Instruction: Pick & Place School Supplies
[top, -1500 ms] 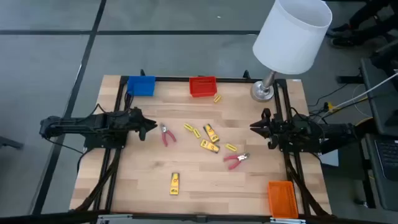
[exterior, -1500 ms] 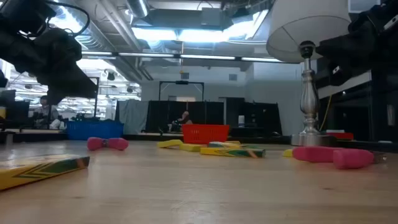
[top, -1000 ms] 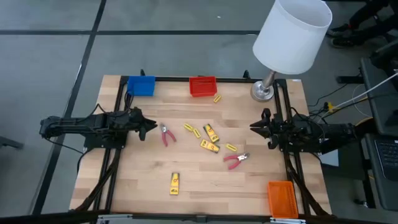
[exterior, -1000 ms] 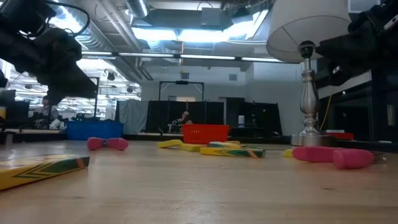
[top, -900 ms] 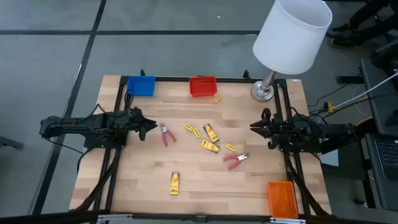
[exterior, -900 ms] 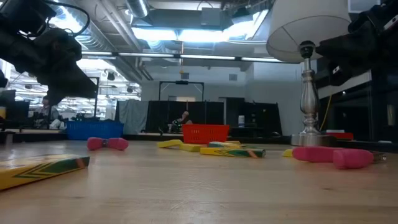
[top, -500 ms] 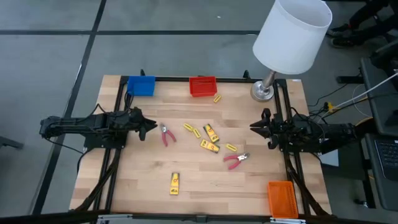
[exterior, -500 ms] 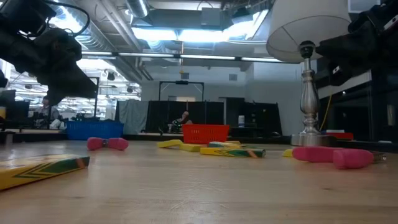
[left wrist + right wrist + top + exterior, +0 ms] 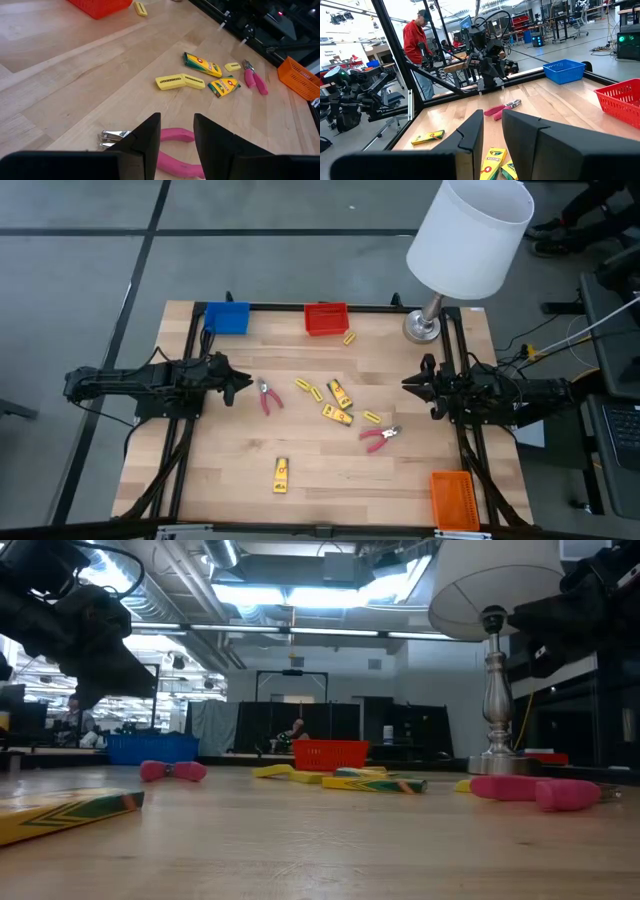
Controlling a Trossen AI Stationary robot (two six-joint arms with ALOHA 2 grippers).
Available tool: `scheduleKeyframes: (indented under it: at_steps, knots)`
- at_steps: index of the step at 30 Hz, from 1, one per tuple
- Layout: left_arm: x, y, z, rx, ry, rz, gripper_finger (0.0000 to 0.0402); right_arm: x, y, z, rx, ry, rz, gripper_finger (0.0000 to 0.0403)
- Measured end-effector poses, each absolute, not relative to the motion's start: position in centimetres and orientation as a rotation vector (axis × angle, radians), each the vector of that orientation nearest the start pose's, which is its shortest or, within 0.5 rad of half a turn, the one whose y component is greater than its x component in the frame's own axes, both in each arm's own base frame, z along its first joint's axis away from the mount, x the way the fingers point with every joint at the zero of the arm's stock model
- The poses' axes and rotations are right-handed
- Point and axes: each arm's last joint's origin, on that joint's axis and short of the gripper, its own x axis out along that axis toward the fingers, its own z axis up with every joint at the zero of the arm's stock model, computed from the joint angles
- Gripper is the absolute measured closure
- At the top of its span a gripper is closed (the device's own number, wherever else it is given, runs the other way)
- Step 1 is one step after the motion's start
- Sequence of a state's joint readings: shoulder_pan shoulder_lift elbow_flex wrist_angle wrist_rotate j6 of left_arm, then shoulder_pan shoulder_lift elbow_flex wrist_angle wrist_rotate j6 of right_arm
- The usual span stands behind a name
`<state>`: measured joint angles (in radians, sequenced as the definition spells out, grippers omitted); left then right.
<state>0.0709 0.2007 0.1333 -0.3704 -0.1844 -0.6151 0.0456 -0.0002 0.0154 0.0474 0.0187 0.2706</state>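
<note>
On your left, the left pincer hovers over the worktop edge, its fingers parted by a narrow gap and holding nothing; its own wrist view hides some of the pink-handled pliers just below it, showing the metal tips and parts of both handles. On your right, the right pincer waits at the opposite edge, fingers likewise a little apart and empty. Between them lie the loose supplies: a crayon packet and another near the middle, short yellow sticks just left of them, a second pair of pliers nearer the right arm, and a lone packet toward the near edge. A small yellow stick sits beside the red tray at the far edge. The lamp shade appears beyond the far edge from above, and in the low view the arms are cut off at the top.
</note>
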Motion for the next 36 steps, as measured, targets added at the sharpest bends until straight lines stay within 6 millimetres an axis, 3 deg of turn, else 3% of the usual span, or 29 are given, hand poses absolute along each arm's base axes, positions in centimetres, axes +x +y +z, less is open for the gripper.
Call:
scheduleKeyframes:
  at_steps: [4, 13, 19, 31, 36]
  knots:
    - [9.6, 1.2, 15.9, -0.577, 0.347, 0.377, 0.0288, 9.6, 0.2, 17.7, 0.317, -0.104, -0.019, 0.0328]
    - [9.6, 1.2, 15.9, -0.577, 0.346, 0.378, 0.0288, 9.5, -0.2, 18.2, 0.804, -0.214, -0.112, 0.0328]
    - [9.6, 1.2, 15.9, -0.577, 0.347, 0.378, 0.0288, 9.6, -0.3, 17.5, 0.999, -0.168, -0.141, 0.0328]
    - [9.6, 1.2, 15.9, -0.575, 0.347, 0.378, 0.0288, 9.6, -0.6, 17.4, 0.990, -0.219, -0.269, 0.0328]
    - [9.6, 1.5, 16.0, -0.460, 0.330, 0.439, 0.0288, 9.5, -0.9, 17.4, 1.098, -0.296, -0.346, 0.0328]
